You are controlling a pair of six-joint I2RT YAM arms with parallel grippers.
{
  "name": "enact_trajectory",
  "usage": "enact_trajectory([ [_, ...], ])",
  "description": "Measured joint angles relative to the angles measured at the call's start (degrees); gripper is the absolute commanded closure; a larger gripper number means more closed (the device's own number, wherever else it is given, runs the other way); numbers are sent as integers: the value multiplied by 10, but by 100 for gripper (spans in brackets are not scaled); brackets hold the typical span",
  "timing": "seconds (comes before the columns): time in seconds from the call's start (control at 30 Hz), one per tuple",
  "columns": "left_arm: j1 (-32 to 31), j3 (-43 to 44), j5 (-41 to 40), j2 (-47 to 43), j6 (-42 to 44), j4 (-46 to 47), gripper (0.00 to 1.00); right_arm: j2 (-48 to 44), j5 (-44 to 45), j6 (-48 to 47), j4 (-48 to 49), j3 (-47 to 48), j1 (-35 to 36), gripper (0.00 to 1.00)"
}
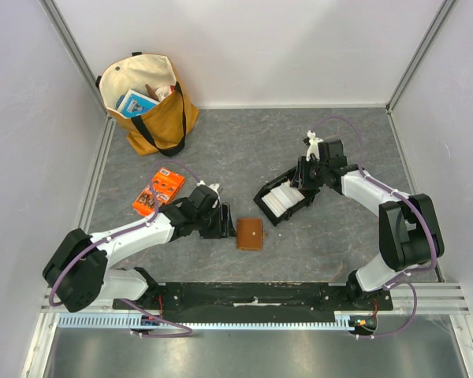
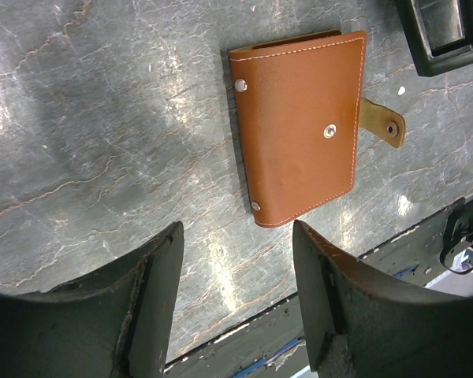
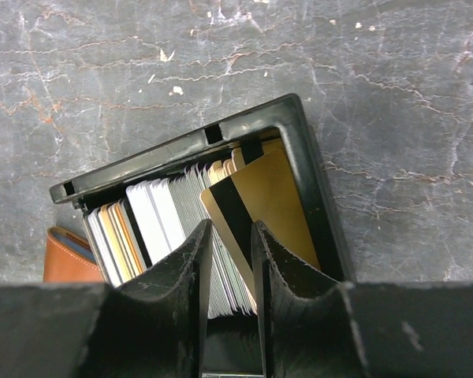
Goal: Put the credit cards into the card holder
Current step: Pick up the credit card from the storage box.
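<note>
Lying flat and closed on the grey table [image 1: 339, 150], the wallet [image 1: 250, 234] sits near the front edge, between the two arms. The left wrist view shows the wallet [image 2: 299, 126] with its strap [image 2: 382, 122] undone and sticking out to one side, leaving the round snap [image 2: 329, 131] on the cover bare.

The cards [image 3: 162, 216] stand on edge, packed in a row inside a black tray [image 3: 181, 146]. Most are white or pale grey, and a gold card [image 3: 272, 201] with a black stripe leans at the end of the row. The tray [image 1: 264, 197] lies just behind the wallet, close to it but not touching.

The right gripper [image 3: 229, 232] reaches down into the tray with its jaws drawn in to a narrow gap. Card edges show in that gap, but whether the jaws actually pinch them cannot be told. The overhead view places the right gripper [image 1: 299, 187] over the tray's far end.

The left gripper [image 2: 236, 260] is spread wide and holds nothing. It is low over the table just beside the wallet, and from above the left gripper [image 1: 221, 224] is on the wallet's left.

Farther left lies an orange packet [image 1: 158, 191], and a tan bag [image 1: 146, 106] stands in the far left corner.
</note>
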Motion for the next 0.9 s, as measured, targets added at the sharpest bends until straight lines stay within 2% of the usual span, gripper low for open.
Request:
enact_trajectory([
  [0.23, 0, 0, 1, 2, 0, 2, 37, 9, -16, 0, 1, 1, -4, 73],
  [0.73, 0, 0, 4, 12, 0, 4, 37, 10, -26, 3, -9, 10, -10, 81],
  [0.9, 0, 0, 4, 12, 0, 4, 37, 9, -23, 4, -20, 21, -14, 87],
])
